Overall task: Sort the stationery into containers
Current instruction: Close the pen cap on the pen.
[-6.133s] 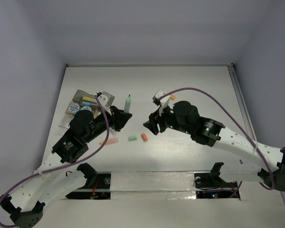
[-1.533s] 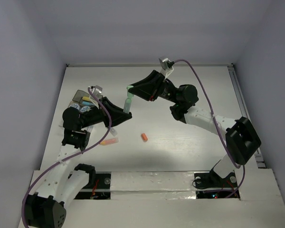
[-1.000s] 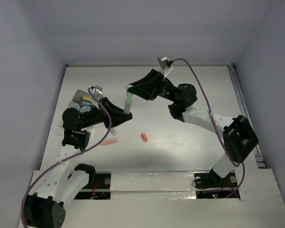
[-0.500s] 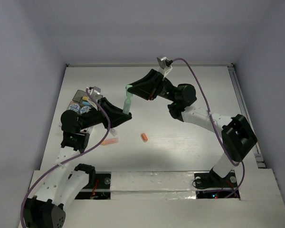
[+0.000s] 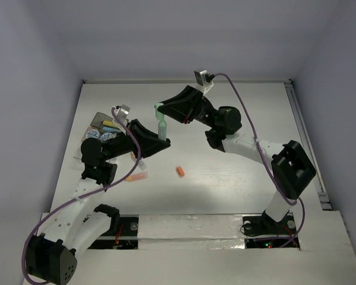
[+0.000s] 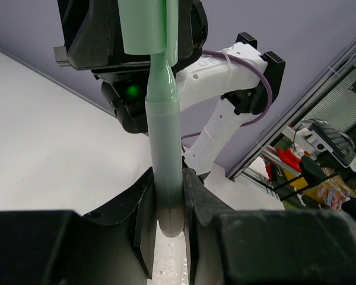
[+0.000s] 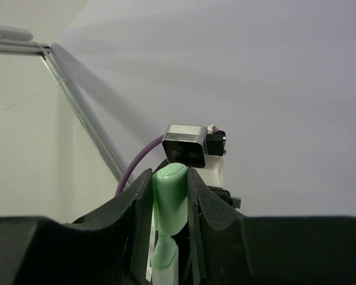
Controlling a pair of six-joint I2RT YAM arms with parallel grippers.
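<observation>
Cap (image 6: 143, 27) being lowered onto green marker (image 6: 164, 154), neck bared; right gripper (image 5: 160, 109) clamps cap, left gripper (image 5: 164, 140) clamps green marker; capping, nothing sorted yet.

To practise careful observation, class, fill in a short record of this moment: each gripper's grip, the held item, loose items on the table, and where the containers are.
Left gripper: shut on the barrel of the green marker
Right gripper: shut on the marker's cap
Cap: over the marker's tip; not yet fully seated
Loose on table: orange block, pink-orange pen
Containers: clustered at the table's left, beside the left arm
</observation>
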